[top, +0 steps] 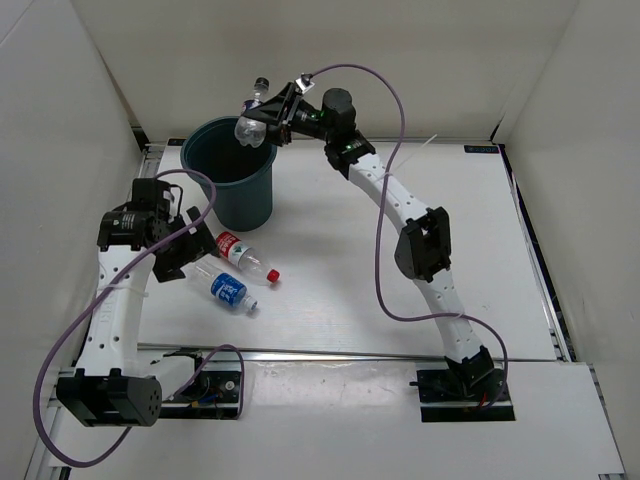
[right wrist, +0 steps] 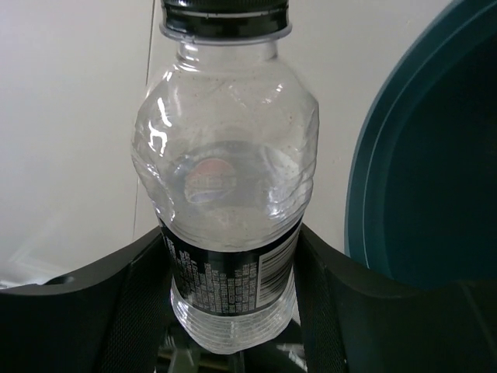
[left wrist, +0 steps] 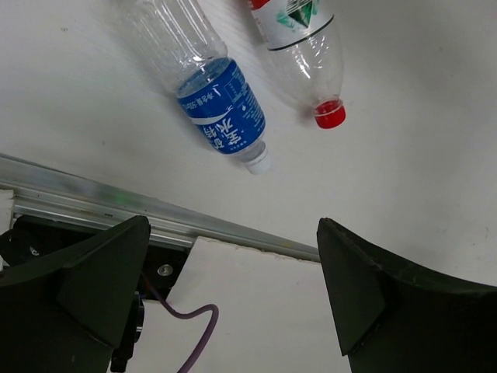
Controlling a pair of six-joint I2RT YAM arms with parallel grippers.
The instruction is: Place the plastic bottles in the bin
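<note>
Right gripper [top: 268, 115]: clamped on the small clear bottle with dark cap [right wrist: 229, 194], 1 black finger [right wrist: 116, 311] pressed on each flank of the labelled lower body, cap pointing away from the wrist. Held at the far rim of the bin [top: 215, 190], long axis running from the mouth out toward the back wall, cap beyond the rim; in the wrist view, teal opening just to the right of the bottle. Probably needs a small shift toward the bin's middle before letting go, otherwise a risk of clipping the rim and dropping outside. Left gripper [top: 183, 250]: jaws wide apart, nothing between them, hovering high over the table [top: 330, 300] just beside 2 bottles lying flat, the blue-label bottle [left wrist: 221, 109] and the red-cap bottle [left wrist: 307, 54], near each other, long axes roughly parallel, caps slanting toward the near right. Both far nearer the left arm. No orange bottle visible; bin's inside too dark to tell.
</note>
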